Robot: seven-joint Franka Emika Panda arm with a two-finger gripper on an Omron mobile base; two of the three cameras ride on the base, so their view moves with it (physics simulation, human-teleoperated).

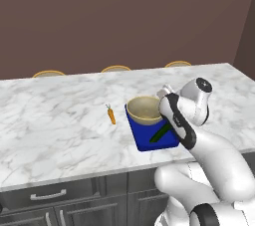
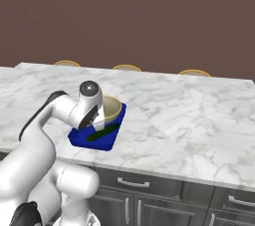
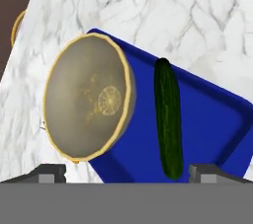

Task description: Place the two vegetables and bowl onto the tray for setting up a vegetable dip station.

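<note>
**Carrot outstanding; bowl and cucumber on tray**

I find the fingers (image 3: 120,171) spread wide and holding nothing, poised above the blue tray (image 3: 207,114). The cucumber (image 3: 169,117) lies loose on the tray floor, beside the bowl (image 3: 89,102), which sits at the tray's far end. The carrot (image 1: 111,115) rests on the marble surface (image 1: 55,115), near the tray's left side but apart from it. I judge it light, rigid and prone to rolling; best taken across its orange body, not the green top.
</note>
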